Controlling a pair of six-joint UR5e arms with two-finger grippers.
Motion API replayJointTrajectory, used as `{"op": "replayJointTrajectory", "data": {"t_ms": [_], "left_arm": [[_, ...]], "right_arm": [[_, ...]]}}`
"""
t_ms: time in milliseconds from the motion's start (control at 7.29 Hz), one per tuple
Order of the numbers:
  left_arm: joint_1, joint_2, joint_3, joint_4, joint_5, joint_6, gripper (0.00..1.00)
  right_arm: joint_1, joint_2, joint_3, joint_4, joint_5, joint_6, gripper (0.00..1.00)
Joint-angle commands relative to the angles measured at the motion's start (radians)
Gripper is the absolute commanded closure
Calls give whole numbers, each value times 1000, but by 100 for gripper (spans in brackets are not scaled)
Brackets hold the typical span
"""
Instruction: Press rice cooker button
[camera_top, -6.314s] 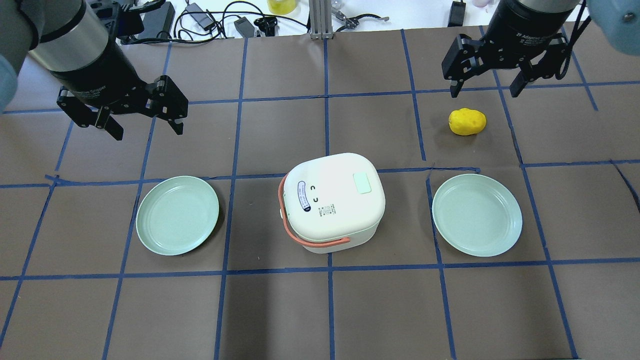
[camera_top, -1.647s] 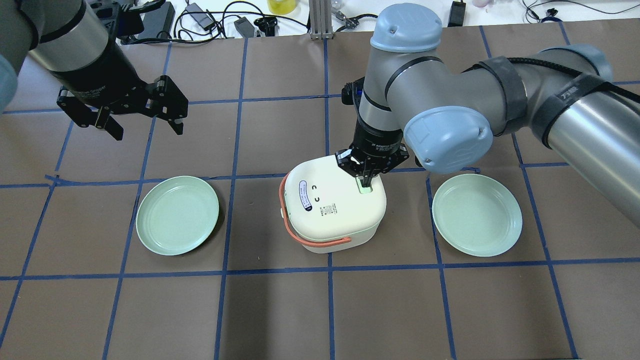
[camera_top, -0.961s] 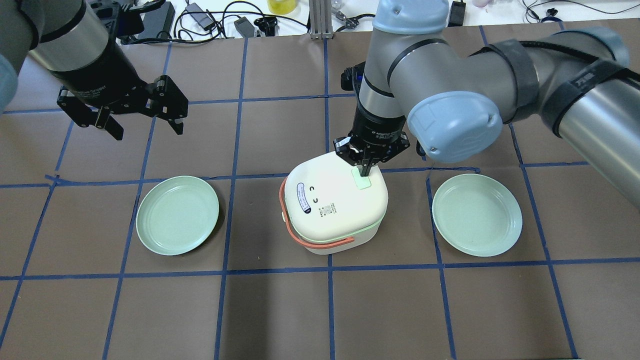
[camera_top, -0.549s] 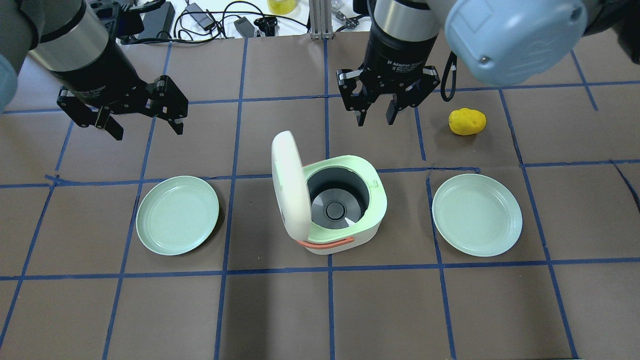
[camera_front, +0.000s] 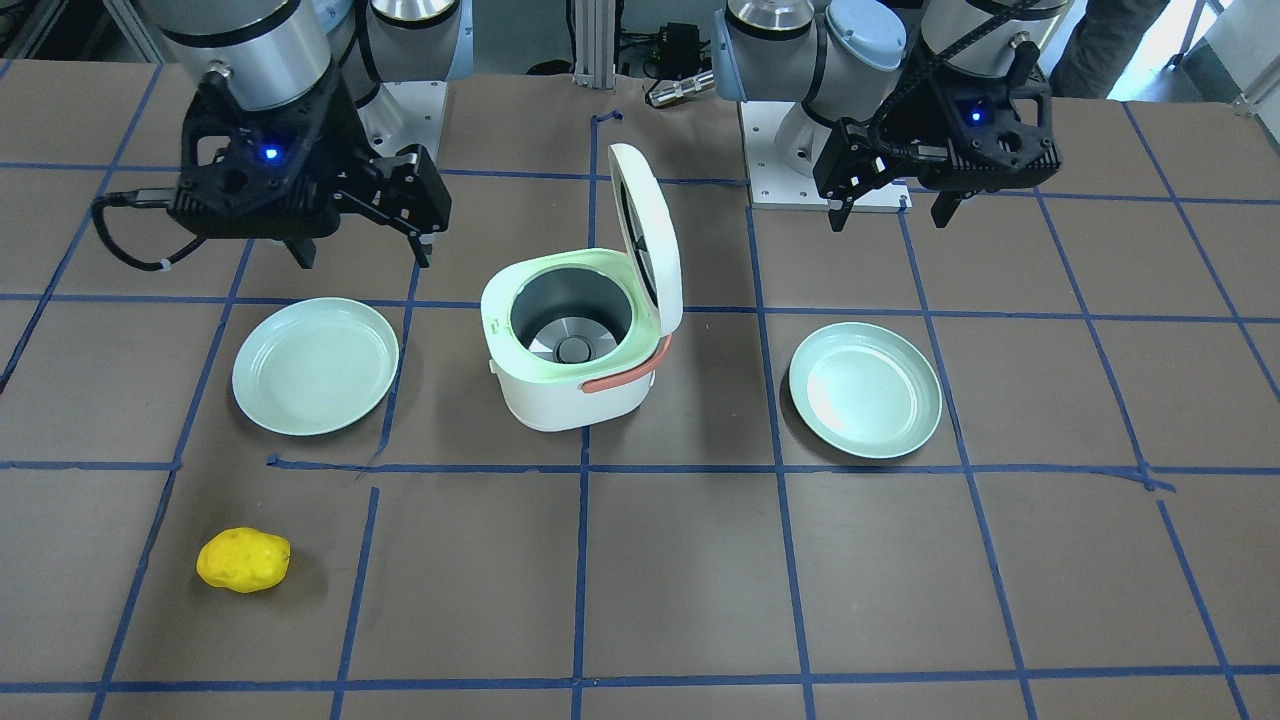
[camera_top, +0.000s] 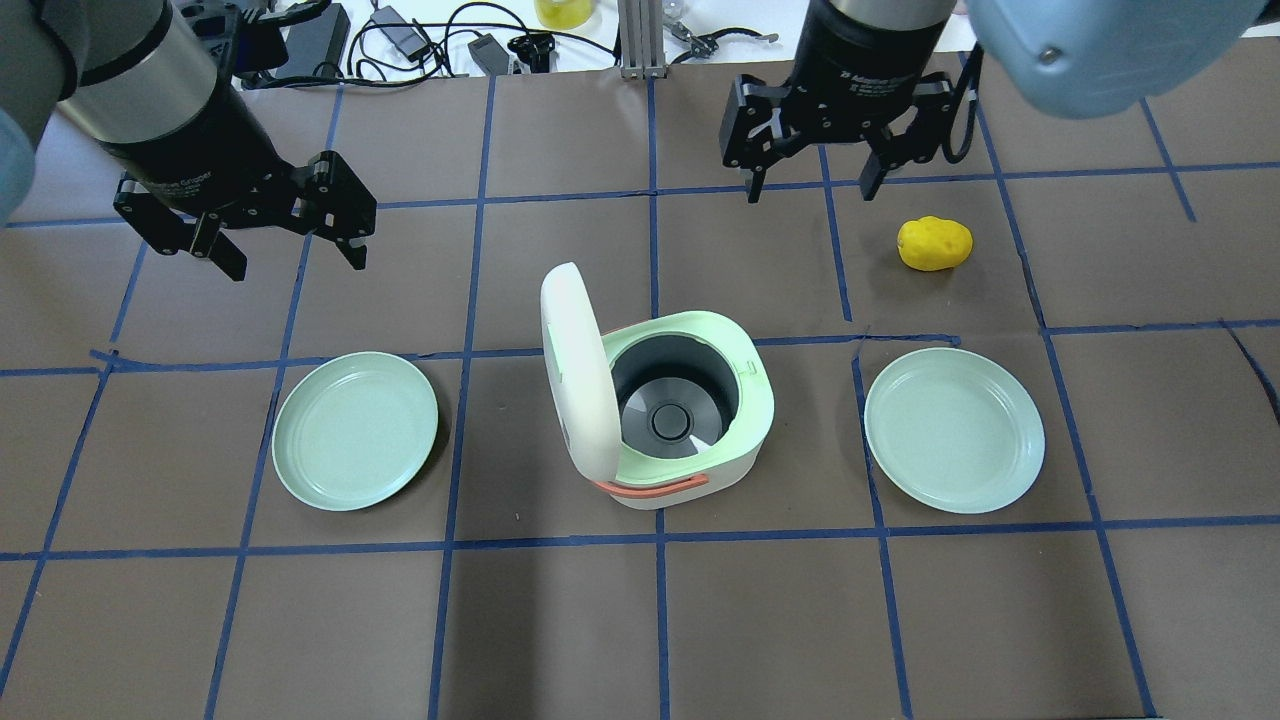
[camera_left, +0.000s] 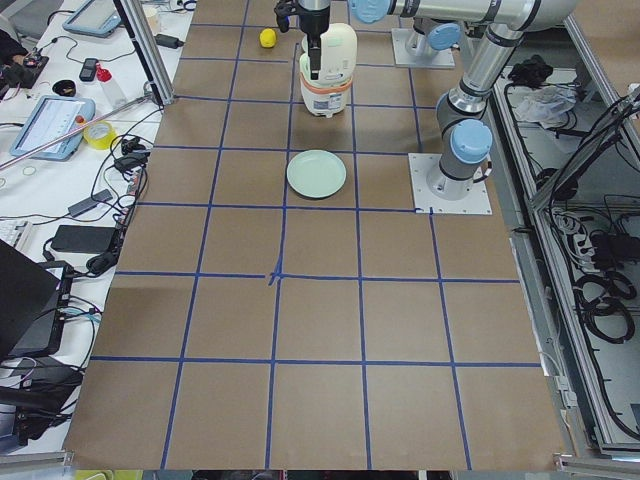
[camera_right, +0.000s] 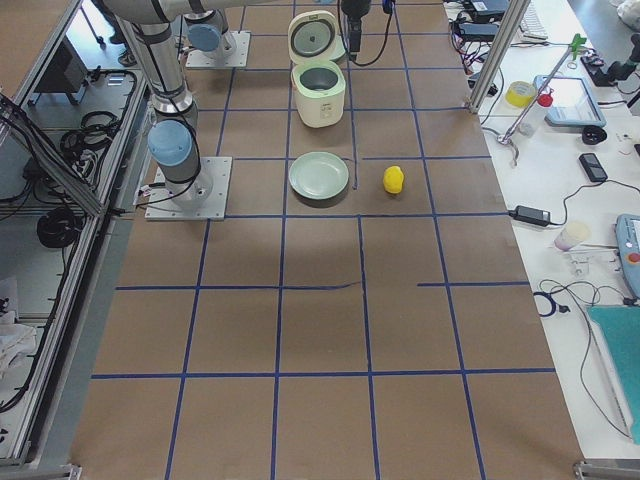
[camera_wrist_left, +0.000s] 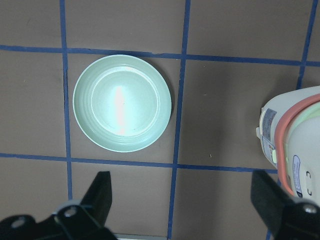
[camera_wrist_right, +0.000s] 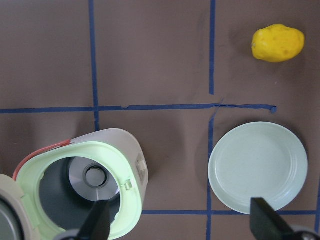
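Presently the cooker (camera_top: 760, 392) is seen at mid table (camera_top: 640, 620), set between the left plate (camera_top: 355, 430) and the right plate (camera_top: 953, 430) and touching neither. Its lid (camera_top: 575, 370) is raised upright on the side toward the robot's left, so that the grey inner pot is exposed within the green rim. The button cannot be made out in any view; the lid's outer face is turned toward the left arm. The right gripper (camera_top: 812, 190) is held above the table beyond the cooker, well apart from it, with its fingers spread and nothing between them. A yellow lump (camera_top: 934, 243) lies near it, beyond the right plate. The left gripper (camera_top: 297, 262) is likewise spread wide and grasps nothing, held above the table beyond the left plate.
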Motion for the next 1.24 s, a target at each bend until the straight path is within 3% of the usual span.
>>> {"op": "replayJointTrajectory", "data": {"t_ms": [0, 1098], "left_arm": [[0, 0, 0, 0, 0, 0, 0], [0, 0, 0, 0, 0, 0, 0]], "right_arm": [[-45, -10, 1, 2, -99, -45, 0], [-99, -21, 6, 32, -38, -59, 0]]}}
